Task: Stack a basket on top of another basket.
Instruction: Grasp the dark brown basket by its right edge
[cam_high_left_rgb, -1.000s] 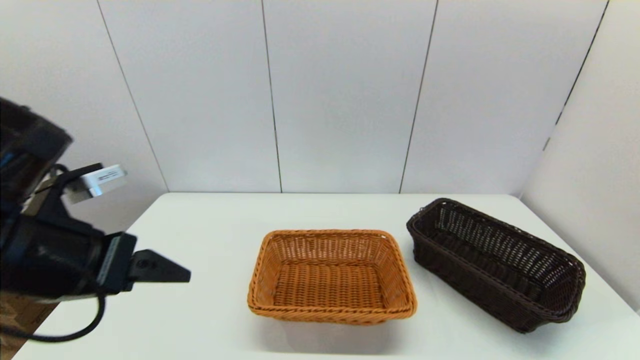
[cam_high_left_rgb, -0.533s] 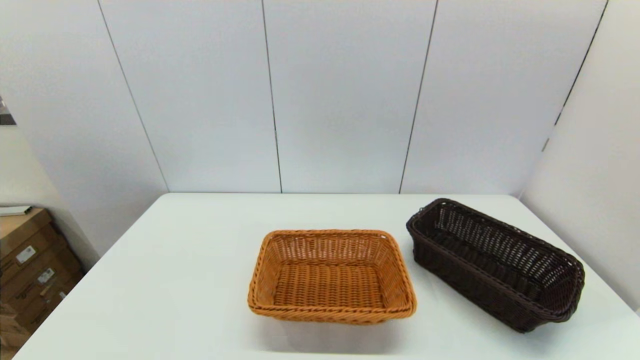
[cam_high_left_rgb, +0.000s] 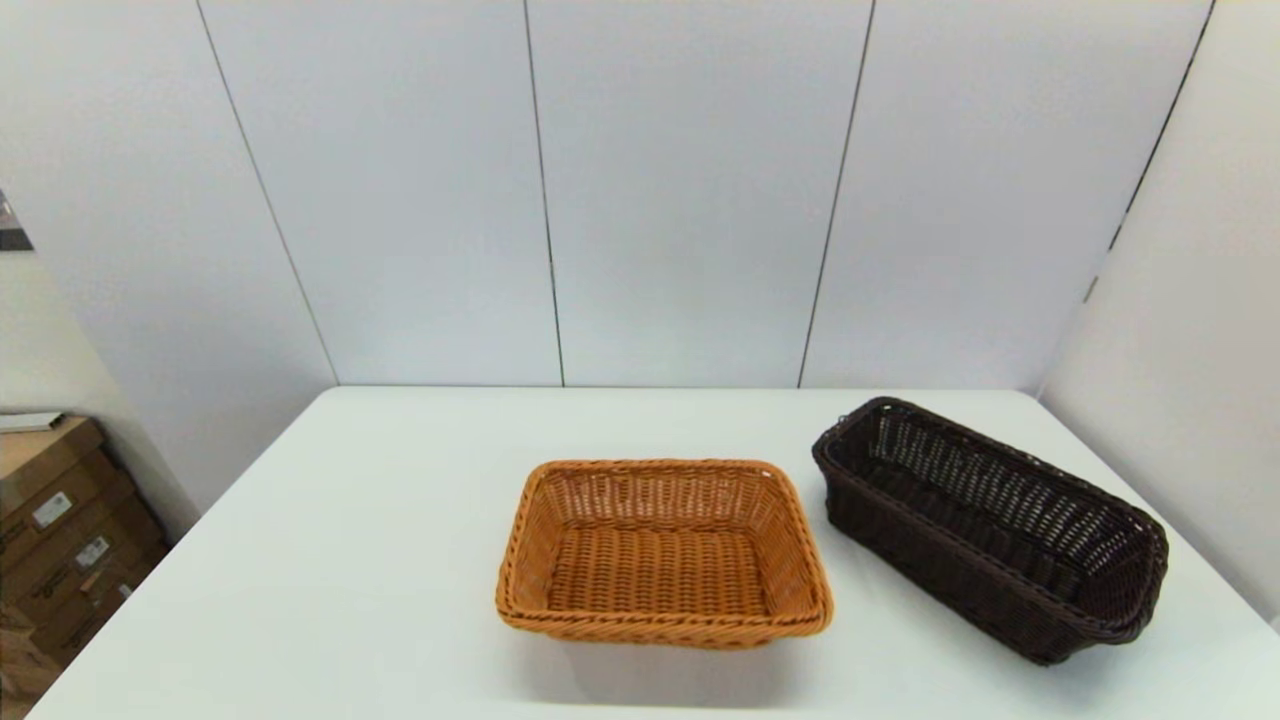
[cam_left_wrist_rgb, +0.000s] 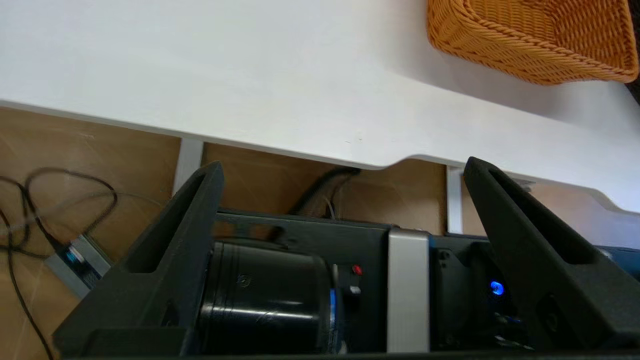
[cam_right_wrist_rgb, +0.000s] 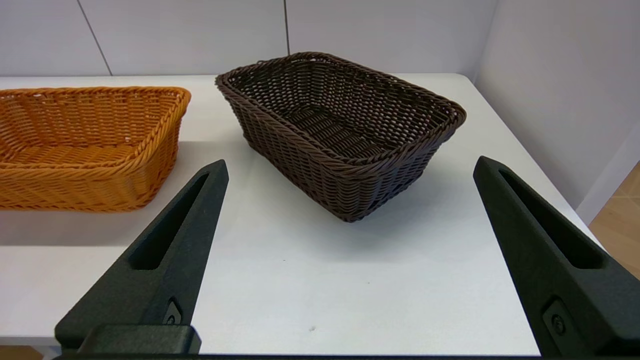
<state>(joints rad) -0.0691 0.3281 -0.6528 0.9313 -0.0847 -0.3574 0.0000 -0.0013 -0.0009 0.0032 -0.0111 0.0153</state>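
The dark brown basket (cam_high_left_rgb: 990, 525) sits on the right side of the white table (cam_high_left_rgb: 350, 560), turned at an angle; it also shows in the right wrist view (cam_right_wrist_rgb: 340, 125). The orange-tan basket (cam_high_left_rgb: 663, 548) sits at the table's middle, close to its left, and both are empty. My right gripper (cam_right_wrist_rgb: 350, 170) is open, held low at the table's near edge and facing the dark basket, well short of it. My left gripper (cam_left_wrist_rgb: 342, 170) is open above and out past the table's near edge, with a corner of the orange-tan basket (cam_left_wrist_rgb: 530, 40) far beyond it. Neither gripper appears in the head view.
Grey wall panels (cam_high_left_rgb: 680, 190) close the table's back and right sides. Cardboard boxes (cam_high_left_rgb: 60, 530) stand on the floor to the left. Under the table, cables (cam_left_wrist_rgb: 45, 200) lie on the brown floor near my own base (cam_left_wrist_rgb: 310, 280).
The left arm, raised at the left of the head view a second ago, has dropped out of that view. The baskets have not moved.
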